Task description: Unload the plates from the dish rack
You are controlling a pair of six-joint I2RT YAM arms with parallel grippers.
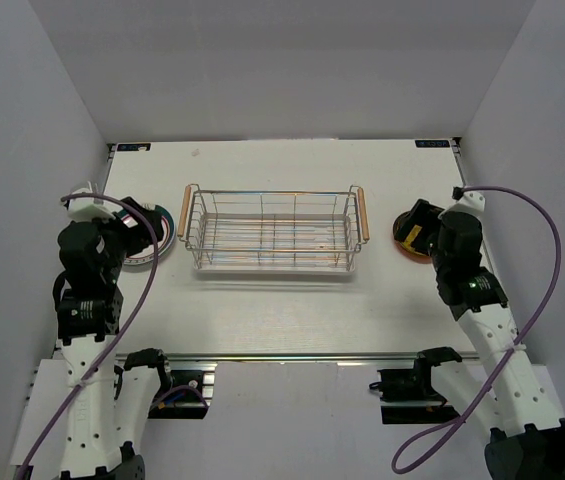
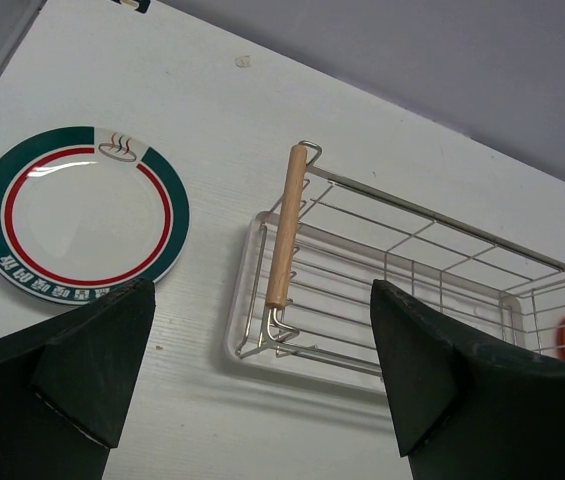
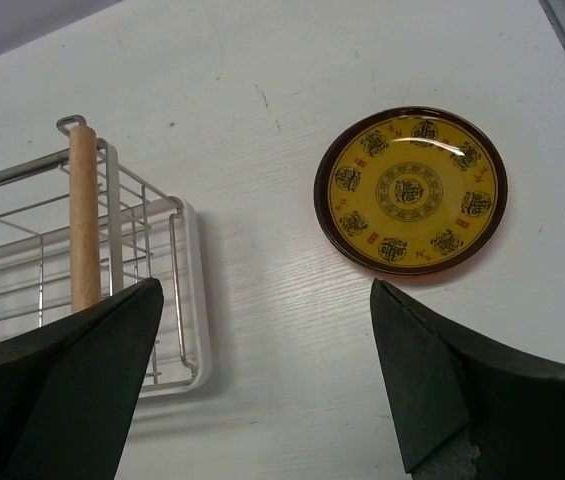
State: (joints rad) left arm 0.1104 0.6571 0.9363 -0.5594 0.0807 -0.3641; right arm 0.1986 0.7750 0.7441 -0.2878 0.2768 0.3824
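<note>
The dish rack (image 1: 272, 192) is a silver wire basket with wooden handles on a white tray, mid-table, with no plates in it. A white plate with a green rim and red ring (image 2: 82, 205) lies flat on the table left of the rack, partly under my left gripper (image 1: 144, 232) in the top view. A yellow patterned plate with a dark rim (image 3: 410, 190) lies flat right of the rack, partly hidden by my right gripper (image 1: 414, 232). Both grippers, left (image 2: 262, 290) and right (image 3: 265, 285), are open and empty, hovering above the table.
The rack's left wooden handle (image 2: 284, 225) and right wooden handle (image 3: 84, 215) sit close to the grippers. White walls enclose the table on three sides. Cables loop from both arms.
</note>
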